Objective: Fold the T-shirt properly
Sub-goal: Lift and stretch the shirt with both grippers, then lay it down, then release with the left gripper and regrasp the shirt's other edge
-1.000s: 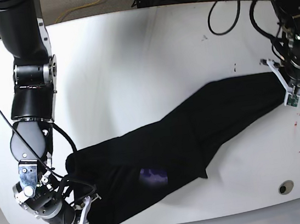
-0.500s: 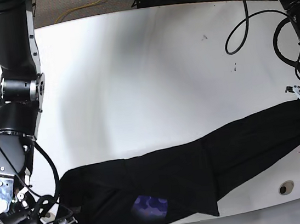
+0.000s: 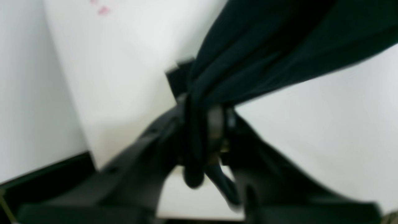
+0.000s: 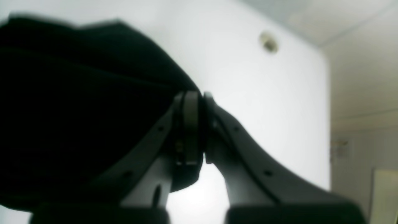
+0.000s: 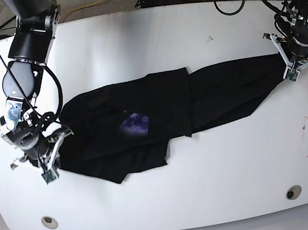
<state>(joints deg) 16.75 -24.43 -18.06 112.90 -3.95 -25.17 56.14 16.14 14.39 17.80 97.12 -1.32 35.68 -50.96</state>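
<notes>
Both ends of the T-shirt (image 5: 143, 122) are shifted up-frame; cloth is clamped by the left gripper (image 5: 287, 69) and right gripper (image 5: 54, 156), stretched mid-table (image 5: 132, 38).

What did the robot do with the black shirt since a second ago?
Both arms carried the T-shirt away from the table's near edge, toward its middle. The right end effector came back up into view, and the left end effector moved farther back. The shirt now is stretched out wide. Both end effectors stayed shut on the shirt's ends; the white table is unchanged.
</notes>
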